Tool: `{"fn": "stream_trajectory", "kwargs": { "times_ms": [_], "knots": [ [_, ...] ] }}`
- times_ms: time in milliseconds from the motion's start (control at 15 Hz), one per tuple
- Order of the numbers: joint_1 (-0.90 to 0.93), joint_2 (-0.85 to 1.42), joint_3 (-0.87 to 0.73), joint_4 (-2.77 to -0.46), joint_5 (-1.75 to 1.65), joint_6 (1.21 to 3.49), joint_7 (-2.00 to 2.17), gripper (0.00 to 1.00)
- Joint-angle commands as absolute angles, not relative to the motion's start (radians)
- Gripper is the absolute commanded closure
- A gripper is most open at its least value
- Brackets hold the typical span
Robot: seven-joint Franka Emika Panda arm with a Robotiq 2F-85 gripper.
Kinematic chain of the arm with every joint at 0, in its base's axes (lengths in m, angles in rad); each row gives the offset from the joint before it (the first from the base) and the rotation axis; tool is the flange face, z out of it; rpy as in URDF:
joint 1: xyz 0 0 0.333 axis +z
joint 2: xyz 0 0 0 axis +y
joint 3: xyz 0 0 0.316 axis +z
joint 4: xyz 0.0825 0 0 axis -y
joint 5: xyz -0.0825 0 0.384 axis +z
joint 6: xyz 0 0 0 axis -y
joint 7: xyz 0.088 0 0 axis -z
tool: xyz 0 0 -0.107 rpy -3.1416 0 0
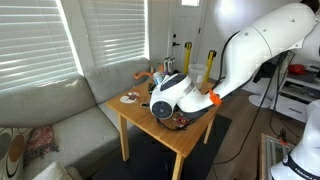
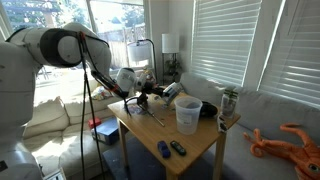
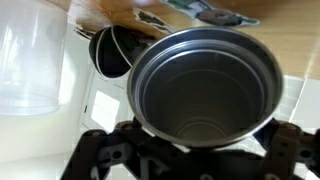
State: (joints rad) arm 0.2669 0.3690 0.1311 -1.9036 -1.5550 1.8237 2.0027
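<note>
Cup [image 3: 205,90] of dull silver metal, round, empty, end effector [image 3: 197,152] open around it

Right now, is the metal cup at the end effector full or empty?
Empty. The wrist view looks straight into the metal cup and shows only bare inner wall and bottom, nothing inside.

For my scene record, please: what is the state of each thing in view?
gripper: open, fingers either side of the metal cup
metal cup: empty, mouth toward the wrist camera
black mug: lying on its side
clear plastic cup: upright, looks empty
window blinds: lowered
</note>
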Motion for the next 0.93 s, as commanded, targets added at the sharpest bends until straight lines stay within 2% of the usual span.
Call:
{"fn": "stream_trajectory", "kwargs": {
  "times_ms": [0, 867],
  "knots": [
    [0.242, 0.377, 0.165, -1.928, -1.514, 1.841, 1.996, 0.00],
    [0.201, 0.327, 0.185, -1.932, -1.276, 2.012, 1.881, 0.00]
  ]
}}
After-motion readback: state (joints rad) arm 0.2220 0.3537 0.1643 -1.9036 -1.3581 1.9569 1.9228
